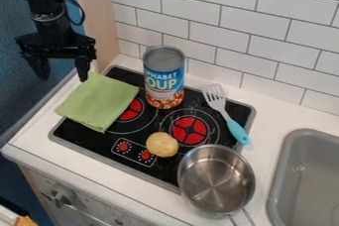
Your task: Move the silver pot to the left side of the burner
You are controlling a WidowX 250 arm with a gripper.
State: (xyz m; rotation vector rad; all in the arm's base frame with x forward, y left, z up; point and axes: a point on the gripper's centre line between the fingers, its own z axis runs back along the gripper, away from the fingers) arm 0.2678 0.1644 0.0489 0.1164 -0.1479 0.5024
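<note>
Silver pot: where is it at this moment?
In the camera view, the silver pot is at the lower right, overlapping the stove's lower right corner, between the potato and sink.

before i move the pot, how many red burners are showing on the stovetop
2: the first burner between the potato and the fork, the second burner partly under the green cloth. More could be hidden by the cloth, can or pot.

Soft even light, faint shadows, glints inside pot [213,183]
</note>
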